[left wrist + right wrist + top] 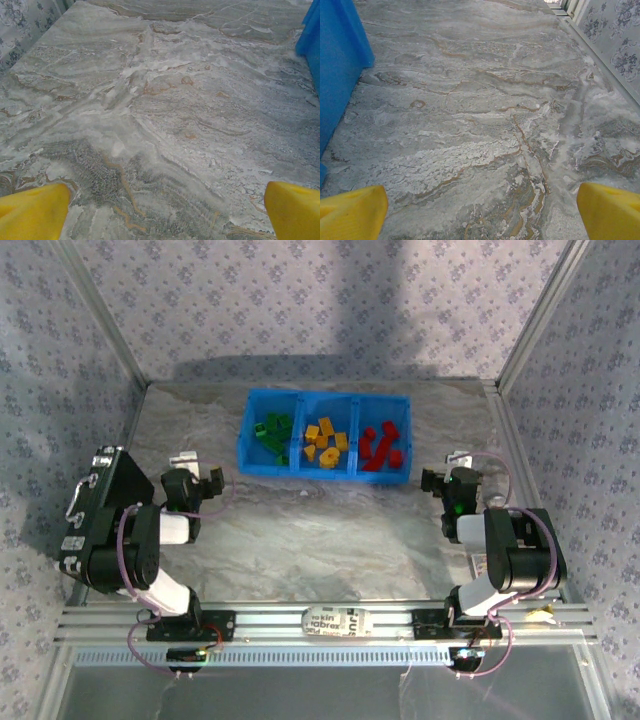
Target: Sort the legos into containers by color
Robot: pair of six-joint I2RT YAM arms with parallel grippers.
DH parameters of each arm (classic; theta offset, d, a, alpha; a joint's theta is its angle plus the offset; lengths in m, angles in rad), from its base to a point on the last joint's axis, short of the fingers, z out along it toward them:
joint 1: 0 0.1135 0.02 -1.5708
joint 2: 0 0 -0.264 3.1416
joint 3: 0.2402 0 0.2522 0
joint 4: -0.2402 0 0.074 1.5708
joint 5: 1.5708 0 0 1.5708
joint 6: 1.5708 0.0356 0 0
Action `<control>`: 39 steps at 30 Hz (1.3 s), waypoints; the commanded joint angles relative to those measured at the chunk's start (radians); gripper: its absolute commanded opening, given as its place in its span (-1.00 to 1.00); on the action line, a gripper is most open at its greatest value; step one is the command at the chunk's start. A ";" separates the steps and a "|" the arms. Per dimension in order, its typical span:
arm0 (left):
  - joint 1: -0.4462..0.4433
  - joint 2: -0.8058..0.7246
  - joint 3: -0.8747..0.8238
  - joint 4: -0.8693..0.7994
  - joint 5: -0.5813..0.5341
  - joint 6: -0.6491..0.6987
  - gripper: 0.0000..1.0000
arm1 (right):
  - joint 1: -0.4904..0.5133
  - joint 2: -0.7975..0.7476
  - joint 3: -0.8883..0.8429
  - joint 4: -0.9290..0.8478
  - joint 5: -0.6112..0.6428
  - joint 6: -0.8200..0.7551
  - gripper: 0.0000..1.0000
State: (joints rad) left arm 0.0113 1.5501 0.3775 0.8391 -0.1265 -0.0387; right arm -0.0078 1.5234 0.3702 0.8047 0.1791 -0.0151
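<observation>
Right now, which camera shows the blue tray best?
The top external view: the whole blue tray shows, green legos left, yellow legos middle, red legos right. The left wrist view catches a sliver of its wall at the right edge; the right wrist view, one wall and corner on the left.

Both arms folded: left gripper (197, 468) at 9 o'clock, right gripper (447, 468) at 3 o'clock, jaws wide apart, empty.

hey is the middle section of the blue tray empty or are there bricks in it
Not empty. The overhead view shows several yellow-orange bricks lying in the middle compartment of the blue tray.
</observation>
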 commanded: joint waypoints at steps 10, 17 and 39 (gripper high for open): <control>0.000 -0.013 0.021 0.009 0.015 -0.006 1.00 | 0.002 -0.004 0.012 0.017 -0.001 0.012 0.98; 0.000 -0.010 0.030 -0.006 0.070 0.015 0.99 | 0.002 -0.006 0.013 0.018 -0.002 0.011 0.98; 0.001 -0.012 0.029 -0.006 0.079 0.017 0.99 | 0.003 -0.006 0.013 0.019 -0.003 0.011 0.98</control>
State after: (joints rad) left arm 0.0113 1.5501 0.3840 0.8326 -0.0669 -0.0338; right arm -0.0078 1.5234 0.3702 0.8047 0.1787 -0.0151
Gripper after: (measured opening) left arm 0.997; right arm 0.990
